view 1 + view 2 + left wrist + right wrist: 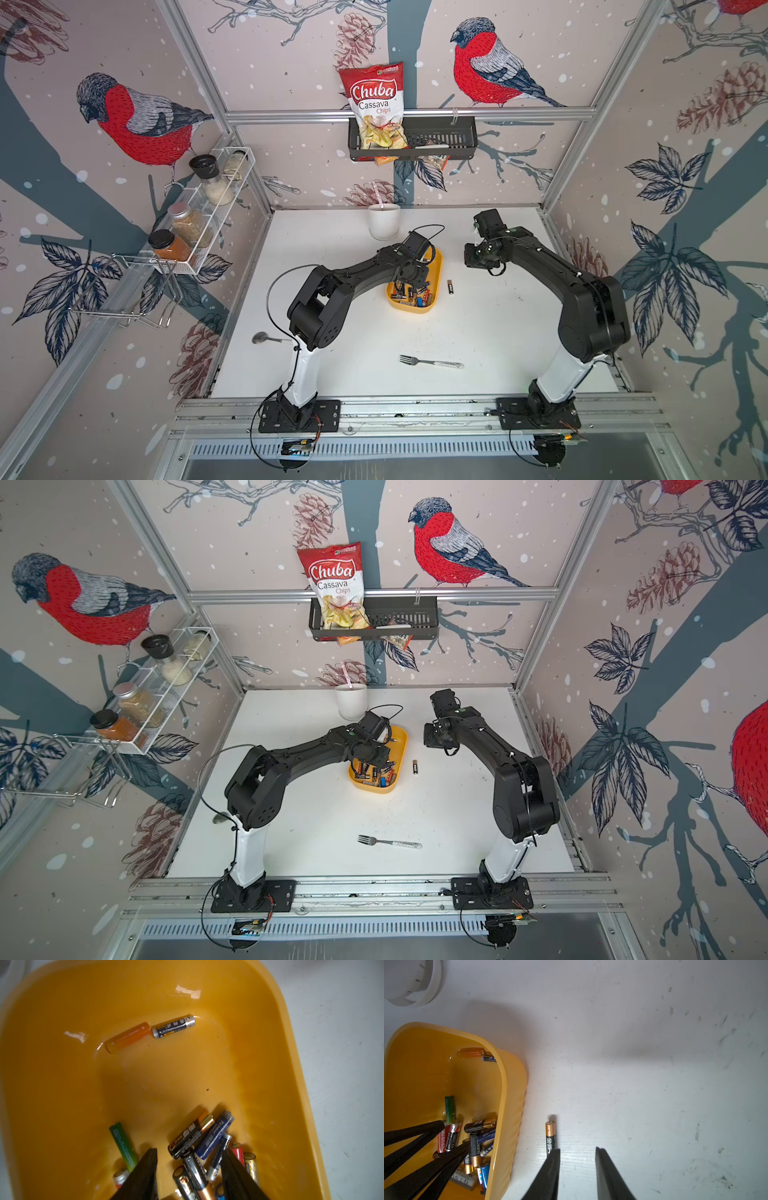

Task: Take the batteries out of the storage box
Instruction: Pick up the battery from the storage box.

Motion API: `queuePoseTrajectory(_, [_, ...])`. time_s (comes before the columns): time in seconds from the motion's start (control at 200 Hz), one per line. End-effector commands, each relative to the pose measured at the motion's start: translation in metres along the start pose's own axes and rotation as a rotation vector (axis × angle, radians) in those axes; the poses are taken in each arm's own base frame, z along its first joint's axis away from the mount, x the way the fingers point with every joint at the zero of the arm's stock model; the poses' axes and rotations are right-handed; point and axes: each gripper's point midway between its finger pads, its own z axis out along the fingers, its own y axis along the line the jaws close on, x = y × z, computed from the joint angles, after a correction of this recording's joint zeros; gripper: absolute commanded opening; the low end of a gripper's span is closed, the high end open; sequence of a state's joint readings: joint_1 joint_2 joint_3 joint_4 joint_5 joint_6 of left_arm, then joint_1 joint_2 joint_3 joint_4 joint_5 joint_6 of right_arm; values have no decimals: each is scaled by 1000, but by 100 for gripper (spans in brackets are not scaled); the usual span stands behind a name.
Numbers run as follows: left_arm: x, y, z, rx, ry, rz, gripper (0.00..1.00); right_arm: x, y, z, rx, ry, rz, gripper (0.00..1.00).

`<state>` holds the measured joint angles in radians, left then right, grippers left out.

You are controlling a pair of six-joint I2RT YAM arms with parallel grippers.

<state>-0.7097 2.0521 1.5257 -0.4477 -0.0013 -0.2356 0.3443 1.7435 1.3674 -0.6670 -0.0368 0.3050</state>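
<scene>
1. Batteries (411,294) (376,776), small cylindrical cells in black, blue, red, gold and green jackets, lay heaped in an oblong yellow plastic storage box (437,259) (401,742), at the end nearer the robot. The box stood on the white table (478,332) between the two arms, as both top views showed.
2. Two further cells, an orange cell (128,1036) and a black-and-silver cell (174,1026), lay end to end at the far end of the box floor, well apart from the heap.
3. One loose battery (450,286) (550,1136), black with a copper end, lay flat on the table just beside the box, on the right arm's side.
4. The left gripper (189,1152) reached down into the box with its jaws moderately parted. Its black fingers (147,1169) straddled part of the heap, with several cells in the gap, and none was seen clamped.
5. The right gripper (577,1149) hung over the bare table beside the box, its jaws narrowly parted and empty. In the right wrist view one finger (550,1167) covered the loose battery's near end, and contact could not be judged.
6. A white cup (384,224) holding a pink straw stood beyond the box. A metal fork (430,363) and a metal spoon (262,338) lay nearer the arm bases, well apart from the box.
</scene>
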Motion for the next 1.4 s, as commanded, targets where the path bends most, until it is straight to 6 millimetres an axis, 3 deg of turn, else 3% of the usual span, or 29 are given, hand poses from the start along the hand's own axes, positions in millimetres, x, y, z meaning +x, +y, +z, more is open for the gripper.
queuePoseTrajectory(0.0, [5,-2,5,3,29,18,51,4,-2,-3,1,12,-13,35])
queuePoseTrajectory(0.41, [14,2,22,-25,94,1,35,4,-5,-2,-1,15,-8,35])
queuePoseTrajectory(0.981, [23,8,38,-65,162,-13,24,7,-4,2,-12,27,-1,35])
queuePoseTrajectory(1.396, [7,3,22,-32,105,-43,19,5,8,2,-24,22,-7,36])
